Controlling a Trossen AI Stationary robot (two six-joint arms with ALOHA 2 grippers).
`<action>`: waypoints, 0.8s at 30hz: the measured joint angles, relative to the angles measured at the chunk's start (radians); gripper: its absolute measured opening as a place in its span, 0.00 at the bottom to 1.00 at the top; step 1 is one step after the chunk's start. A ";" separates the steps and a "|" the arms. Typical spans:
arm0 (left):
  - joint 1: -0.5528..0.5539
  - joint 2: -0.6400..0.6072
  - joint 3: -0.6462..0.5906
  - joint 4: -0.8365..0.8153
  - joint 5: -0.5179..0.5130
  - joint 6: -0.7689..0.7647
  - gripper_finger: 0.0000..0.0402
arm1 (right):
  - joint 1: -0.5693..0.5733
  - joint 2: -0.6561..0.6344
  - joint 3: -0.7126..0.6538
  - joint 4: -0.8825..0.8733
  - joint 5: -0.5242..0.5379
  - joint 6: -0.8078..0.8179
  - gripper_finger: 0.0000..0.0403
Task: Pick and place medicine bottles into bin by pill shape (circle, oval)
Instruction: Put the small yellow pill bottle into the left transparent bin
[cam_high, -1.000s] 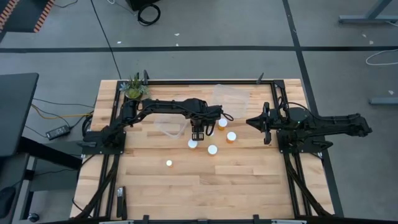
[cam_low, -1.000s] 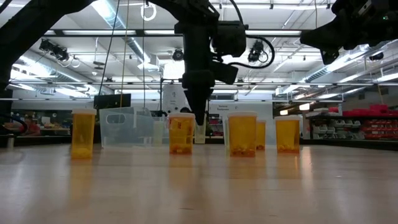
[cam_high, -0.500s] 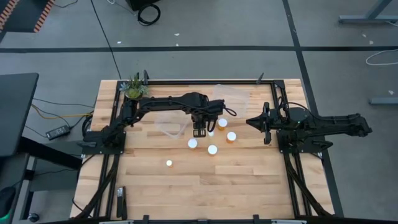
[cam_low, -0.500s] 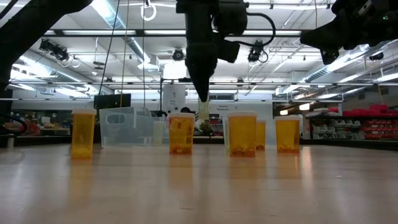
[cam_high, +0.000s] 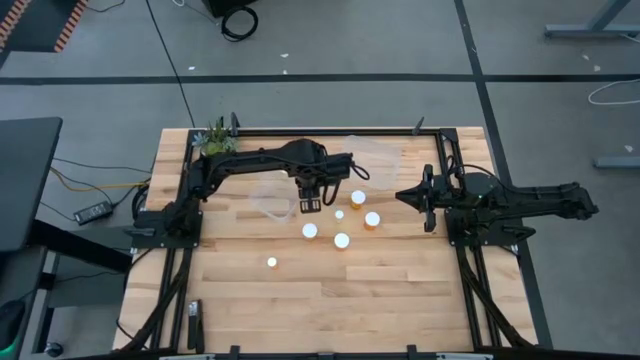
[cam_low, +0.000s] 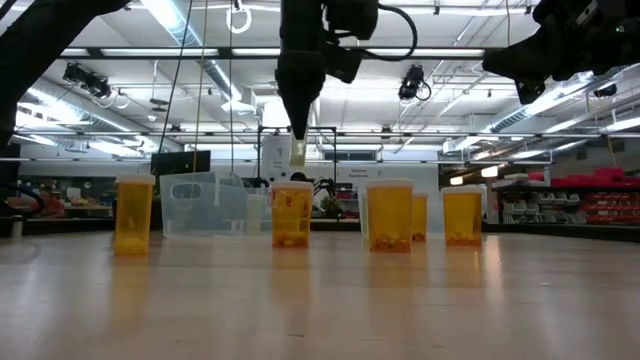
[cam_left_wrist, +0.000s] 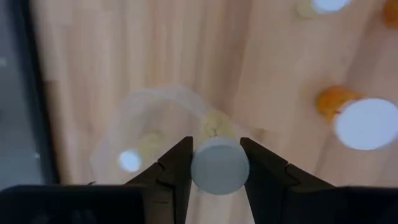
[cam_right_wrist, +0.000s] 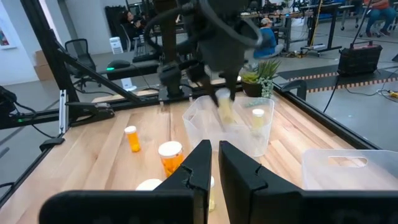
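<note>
The left gripper (cam_left_wrist: 214, 163) is clamping a white-capped medicine bottle (cam_left_wrist: 219, 165) above a clear bin (cam_high: 272, 198), while the right gripper (cam_right_wrist: 214, 163) is waiting, fingers together.

orange-amber medicine bottles (cam_low: 391, 216), white caps (cam_high: 342, 240), clear bin (cam_low: 203, 203)

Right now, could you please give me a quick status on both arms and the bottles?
Left gripper shut on a bottle, lifted beside the clear bin. Right gripper idle at table's right side. Six bottles on the table; nothing blocking.
</note>
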 joint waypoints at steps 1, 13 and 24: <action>0.004 -0.005 0.000 -0.004 -0.012 -0.001 0.32 | 0.000 0.001 0.000 0.000 0.000 0.000 0.09; 0.082 -0.010 -0.055 -0.016 -0.055 -0.016 0.32 | 0.000 0.001 0.000 0.001 0.000 0.000 0.09; 0.112 -0.010 -0.290 0.099 -0.053 0.008 0.32 | 0.000 0.001 0.000 0.001 0.000 0.000 0.09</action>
